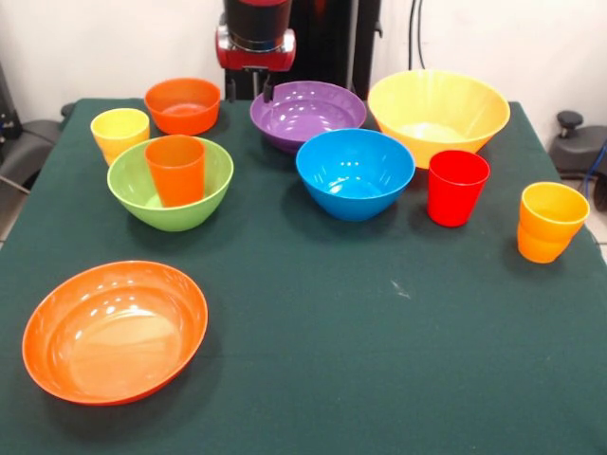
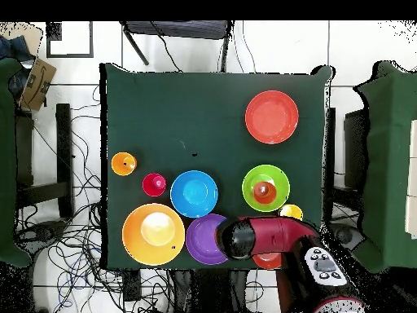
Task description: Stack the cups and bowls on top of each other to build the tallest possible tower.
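The green bowl [image 1: 204, 204] holds the upright orange cup [image 1: 176, 169]; this pair also shows in the overhead view [image 2: 248, 183]. Standing apart are the yellow cup [image 1: 119, 133], small deep orange bowl [image 1: 182, 104], purple bowl [image 1: 307, 114], blue bowl [image 1: 355, 172], big yellow bowl [image 1: 438, 116], red cup [image 1: 457, 187], yellow-orange cup [image 1: 551, 221] and wide shallow orange bowl [image 1: 115, 330]. My gripper [image 1: 248, 91] hangs open and empty at the far edge, between the small orange bowl and the purple bowl. In the overhead view the arm [image 2: 269, 236] hides it.
The dark green table [image 1: 379, 360] carries everything. Its right front part lies beyond the bowls. In the overhead view chairs and cables surround the table [image 2: 179, 106], and the arm covers part of the small orange bowl [image 2: 267, 262].
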{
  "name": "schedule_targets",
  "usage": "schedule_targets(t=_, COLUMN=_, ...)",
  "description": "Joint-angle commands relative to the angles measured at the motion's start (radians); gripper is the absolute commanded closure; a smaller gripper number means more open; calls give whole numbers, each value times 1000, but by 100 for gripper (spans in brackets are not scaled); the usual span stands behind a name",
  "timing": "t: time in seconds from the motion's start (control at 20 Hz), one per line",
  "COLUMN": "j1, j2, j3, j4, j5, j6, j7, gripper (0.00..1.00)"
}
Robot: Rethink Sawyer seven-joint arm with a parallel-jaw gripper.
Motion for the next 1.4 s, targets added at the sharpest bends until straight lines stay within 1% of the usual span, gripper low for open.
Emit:
schedule_targets(t=0.05, j1=18, j2=58, j3=22, j4=-23, j5=-79, j6=-94, j7=47, gripper=0)
schedule_targets(t=0.45, j1=16, j2=83, j3=5, j4=-36, j5=-102, j6=-125, j7=47, gripper=0)
schedule_targets(t=0.9, j1=-5, j2=120, j3=4, j4=-58, j5=-127, j6=-152, j7=31, gripper=0)
schedule_targets(t=1.4, j1=-8, j2=127, j3=17, j4=-65, j5=-130, j6=-154, j7=24, gripper=0)
